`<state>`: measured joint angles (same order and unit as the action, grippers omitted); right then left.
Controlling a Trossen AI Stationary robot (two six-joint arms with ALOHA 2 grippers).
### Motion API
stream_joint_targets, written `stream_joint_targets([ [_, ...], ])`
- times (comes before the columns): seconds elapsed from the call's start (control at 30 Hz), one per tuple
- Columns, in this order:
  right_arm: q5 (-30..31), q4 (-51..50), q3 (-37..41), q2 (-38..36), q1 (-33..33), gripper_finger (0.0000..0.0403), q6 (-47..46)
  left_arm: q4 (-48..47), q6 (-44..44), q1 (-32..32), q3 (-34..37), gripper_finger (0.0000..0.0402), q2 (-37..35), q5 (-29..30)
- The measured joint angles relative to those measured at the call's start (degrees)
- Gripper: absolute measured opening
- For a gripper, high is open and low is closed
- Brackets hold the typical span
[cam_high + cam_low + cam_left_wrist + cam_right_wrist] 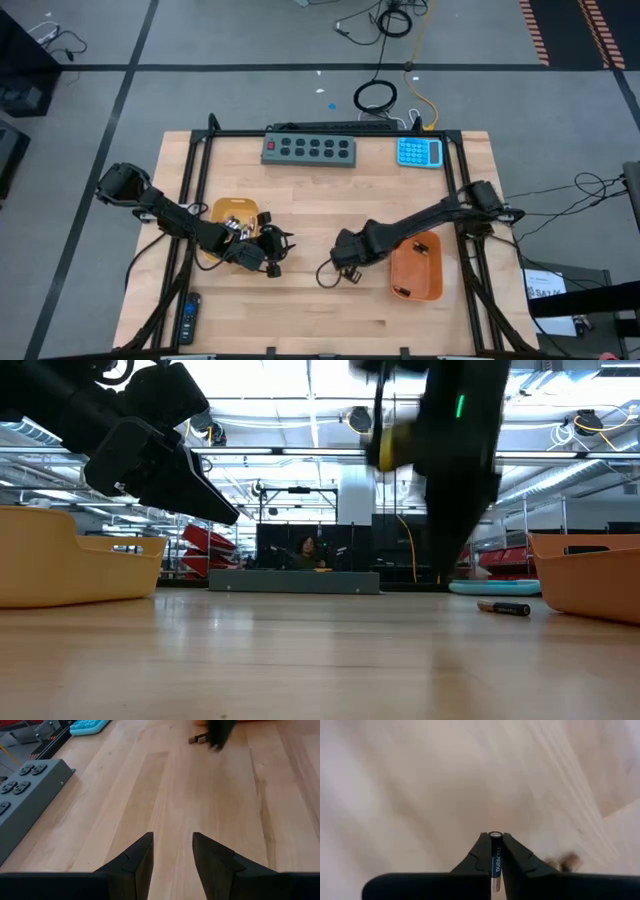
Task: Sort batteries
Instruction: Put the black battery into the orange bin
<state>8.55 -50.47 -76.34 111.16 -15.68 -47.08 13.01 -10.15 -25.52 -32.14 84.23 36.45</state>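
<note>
The right gripper (495, 840) is pinching a battery (494, 862) between its closed fingers, low in the centre of the right wrist view; in the high view it is sitting right of centre (340, 268), above bare wood. The left gripper (268, 252) is hanging left of centre, beside the yellow tray (215, 215), with its fingers (132, 862) spread apart and nothing between them.

The yellow tray is holding a cluster of batteries (236, 225). The orange tray (417, 270), right of centre, is carrying one dark cell at its lower rim (402, 292) and another near its upper rim. Another loose cell (505, 607) is lying on the table (320, 320) near that tray in the low view.

Open wood is stretching between the two grippers and along the lower edge. Farther up, the power strip (309, 150) and the calculator (419, 152) are lining the far edge.
</note>
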Motion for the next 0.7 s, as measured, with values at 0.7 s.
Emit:
stream_joint_targets([
  [0.7, 16.48, -22.4, -1.0, -8.96, -18.57, 0.0001, -32.61, 2.1, -1.48, -1.62, -0.02, 0.0146, -0.02, -0.2],
])
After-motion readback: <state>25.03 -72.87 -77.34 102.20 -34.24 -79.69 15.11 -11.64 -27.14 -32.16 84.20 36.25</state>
